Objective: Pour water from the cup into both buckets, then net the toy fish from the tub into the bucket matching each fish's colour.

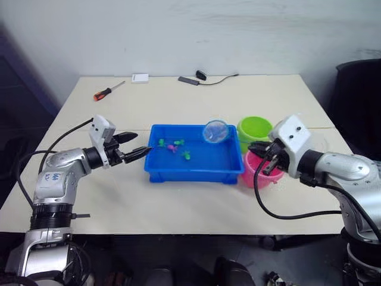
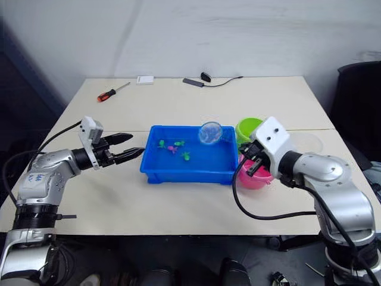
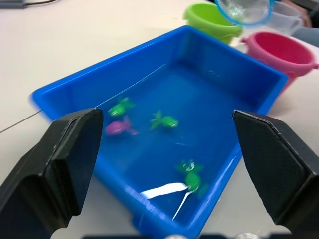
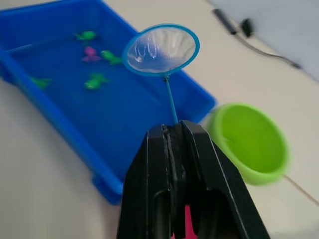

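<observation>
Currently your right gripper is clamping the net above the tub, ready to dip for fish; your left gripper is waiting spread wide beside it.

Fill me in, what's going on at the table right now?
The right gripper is shut on the net's thin handle and holds the empty hoop above the far right corner of the blue tub. Several green fish and one pink fish lie in the tub's water. The left gripper hangs open at the tub's left end, holding nothing. The green bucket and pink bucket stand to the tub's right.
</observation>
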